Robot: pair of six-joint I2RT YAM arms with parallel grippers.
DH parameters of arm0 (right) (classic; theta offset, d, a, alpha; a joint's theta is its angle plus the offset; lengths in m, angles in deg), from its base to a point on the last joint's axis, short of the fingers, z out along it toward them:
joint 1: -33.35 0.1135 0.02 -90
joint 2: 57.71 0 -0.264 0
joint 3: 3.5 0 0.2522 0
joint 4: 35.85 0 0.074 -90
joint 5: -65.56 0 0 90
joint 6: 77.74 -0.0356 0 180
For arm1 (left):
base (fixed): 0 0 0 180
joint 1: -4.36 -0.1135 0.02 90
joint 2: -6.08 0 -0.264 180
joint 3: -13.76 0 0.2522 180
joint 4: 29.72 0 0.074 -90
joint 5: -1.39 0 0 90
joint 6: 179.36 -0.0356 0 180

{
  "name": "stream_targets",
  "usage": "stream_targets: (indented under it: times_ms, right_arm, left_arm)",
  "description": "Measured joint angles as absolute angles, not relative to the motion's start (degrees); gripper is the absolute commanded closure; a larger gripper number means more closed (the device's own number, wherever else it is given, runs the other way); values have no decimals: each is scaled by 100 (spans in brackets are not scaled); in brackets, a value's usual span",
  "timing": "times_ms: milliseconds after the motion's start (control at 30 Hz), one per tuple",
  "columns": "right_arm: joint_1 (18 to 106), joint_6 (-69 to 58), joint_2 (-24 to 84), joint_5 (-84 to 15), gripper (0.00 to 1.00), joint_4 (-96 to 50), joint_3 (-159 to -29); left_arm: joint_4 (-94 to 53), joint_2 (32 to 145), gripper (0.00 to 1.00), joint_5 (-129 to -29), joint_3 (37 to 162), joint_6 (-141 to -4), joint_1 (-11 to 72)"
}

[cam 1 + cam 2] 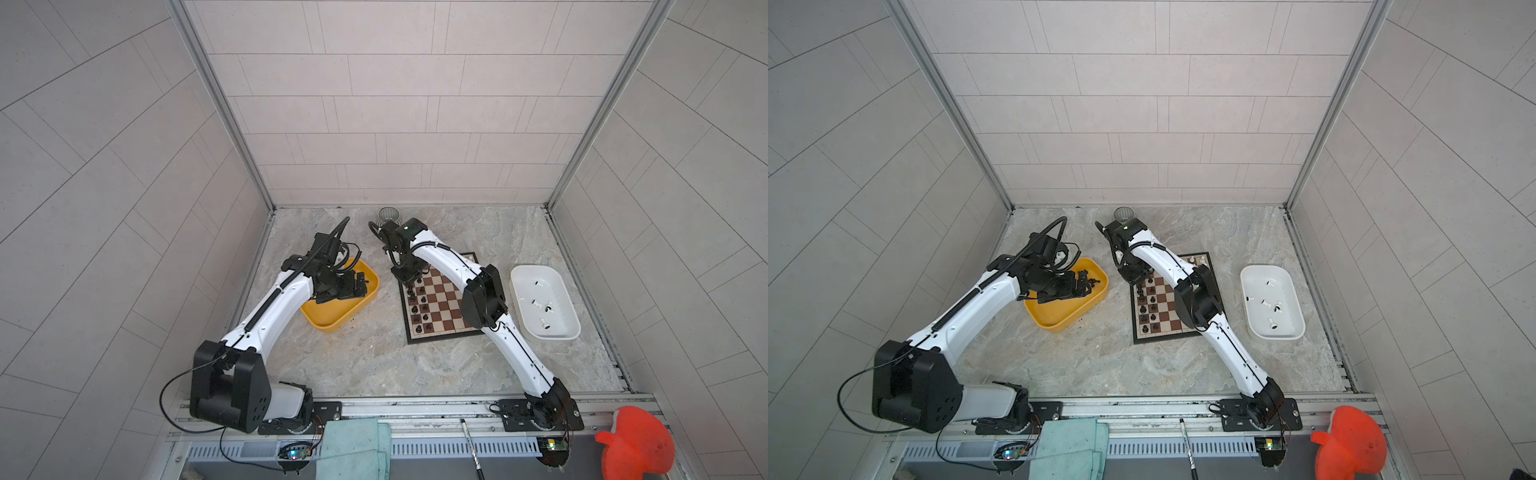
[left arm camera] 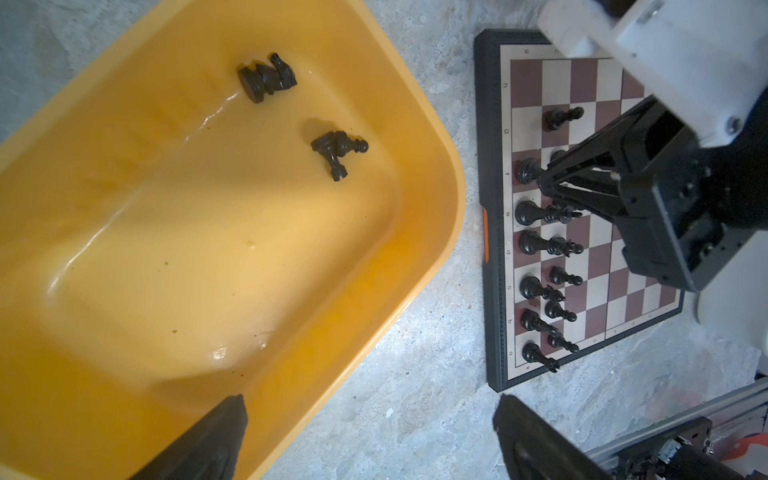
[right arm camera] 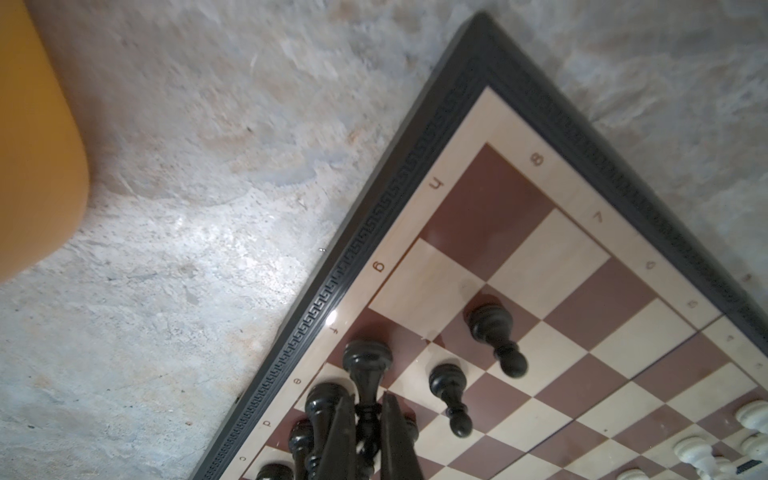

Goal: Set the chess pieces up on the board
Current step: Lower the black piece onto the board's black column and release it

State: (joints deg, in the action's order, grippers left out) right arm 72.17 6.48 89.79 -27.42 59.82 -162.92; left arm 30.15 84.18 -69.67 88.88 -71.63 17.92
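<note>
Black slender chessman (image 3: 367, 363) pinched in right hand (image 3: 368, 404) on glossy board (image 3: 519, 257); left hand (image 2: 370, 405) spread.

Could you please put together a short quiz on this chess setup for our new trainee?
1. True or false: the left gripper is shut on a piece.
2. What colour are the pieces lying in the white tray? A. black only. B. white only. C. both colours.
3. Fill in: the ___ gripper is closed on a black piece at the board.

Key
1. False: its jaws stand wide apart, with nothing between them.
2. B.
3. Right: in the right wrist view the right gripper has a finger on either side of that piece.
</note>
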Motion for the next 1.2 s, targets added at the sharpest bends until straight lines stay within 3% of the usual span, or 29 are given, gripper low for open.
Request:
stream_targets:
  times_ms: [400,700,1200]
  right_arm:
    - [7152,543,8979,-2987,83,5761,-16292]
    - [7078,460,8979,-3153,82,5650,-16292]
    - [7080,388,8979,-3173,92,5667,-16292]
  left_arm:
    - [3015,8418,0,-6987,8888,-7160,1788]
    - [3017,8418,0,-6995,8888,-7141,1768]
    - [3008,8418,0,-6976,8888,-7141,1748]
